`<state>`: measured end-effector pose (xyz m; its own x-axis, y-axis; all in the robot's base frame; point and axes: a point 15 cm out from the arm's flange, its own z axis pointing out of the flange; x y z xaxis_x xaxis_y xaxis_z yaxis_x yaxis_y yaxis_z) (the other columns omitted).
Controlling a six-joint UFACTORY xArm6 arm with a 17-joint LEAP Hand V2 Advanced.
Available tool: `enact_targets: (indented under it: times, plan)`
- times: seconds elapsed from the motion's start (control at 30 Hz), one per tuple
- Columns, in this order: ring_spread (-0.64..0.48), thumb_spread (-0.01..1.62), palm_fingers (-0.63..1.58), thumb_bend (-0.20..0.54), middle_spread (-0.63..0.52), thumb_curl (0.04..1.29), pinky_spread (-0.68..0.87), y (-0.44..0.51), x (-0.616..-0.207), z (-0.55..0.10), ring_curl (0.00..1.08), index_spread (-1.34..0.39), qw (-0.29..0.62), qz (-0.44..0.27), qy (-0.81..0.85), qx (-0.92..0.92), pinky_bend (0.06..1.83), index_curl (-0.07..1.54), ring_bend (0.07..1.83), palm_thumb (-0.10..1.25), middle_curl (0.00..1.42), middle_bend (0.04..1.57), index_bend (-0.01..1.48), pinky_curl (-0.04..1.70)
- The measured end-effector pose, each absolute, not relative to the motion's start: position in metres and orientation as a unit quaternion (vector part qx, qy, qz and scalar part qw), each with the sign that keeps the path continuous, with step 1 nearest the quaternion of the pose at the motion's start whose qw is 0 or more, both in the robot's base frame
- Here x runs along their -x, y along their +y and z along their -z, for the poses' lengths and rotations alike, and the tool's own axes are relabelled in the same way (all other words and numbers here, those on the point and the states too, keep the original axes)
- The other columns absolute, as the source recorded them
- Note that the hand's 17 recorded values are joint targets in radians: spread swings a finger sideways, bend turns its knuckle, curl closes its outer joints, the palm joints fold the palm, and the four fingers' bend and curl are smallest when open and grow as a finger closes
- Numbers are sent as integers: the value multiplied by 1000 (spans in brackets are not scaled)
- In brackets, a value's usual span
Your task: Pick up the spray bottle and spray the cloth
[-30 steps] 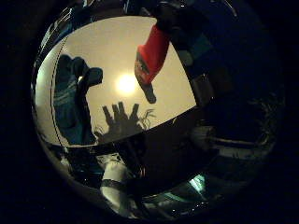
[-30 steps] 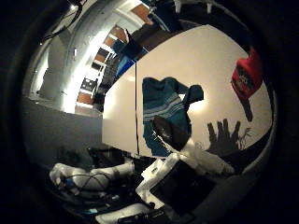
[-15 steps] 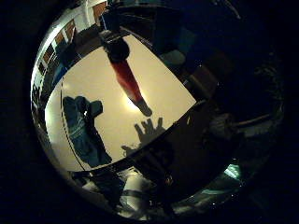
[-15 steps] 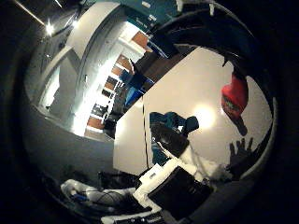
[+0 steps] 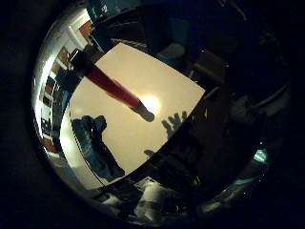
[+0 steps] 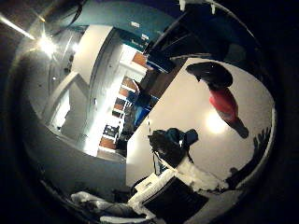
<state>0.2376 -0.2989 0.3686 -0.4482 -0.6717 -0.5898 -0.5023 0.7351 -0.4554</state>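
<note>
Reaching in at the edge of the thumb-side view, a white and black part of the hand (image 6: 187, 179) is seen; whether its fingers are spread or curled cannot be told. Beyond it, a blue cloth (image 5: 97, 148) is spread on the white table (image 5: 157, 76). Farther off, a red spray bottle (image 5: 112, 88) with a dark head is up in the air above the table, apart from the cloth. Only the little-finger-side view shows a spread-fingered shadow (image 5: 174, 125) on the tabletop whole.

Both palm views well above white table (image 5: 157, 76), sharing bottle (image 5: 112, 88), cloth (image 5: 95, 148)
</note>
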Motion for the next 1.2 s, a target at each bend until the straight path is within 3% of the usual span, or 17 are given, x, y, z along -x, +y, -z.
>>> enact_targets:
  times: [0.37, 1.2]
  plan:
    - [248, 1011, 11, -30, 229, 284, 378, -307, -241, -304, 228, -162, 466, 49, 838, 279, 479, 276, 385, 407, 330, 195, 156, 295]
    - [297, 1007, 44, -27, 263, 290, 373, -310, -272, -229, 246, -108, 508, -40, 826, 241, 420, 280, 371, 427, 327, 197, 162, 298]
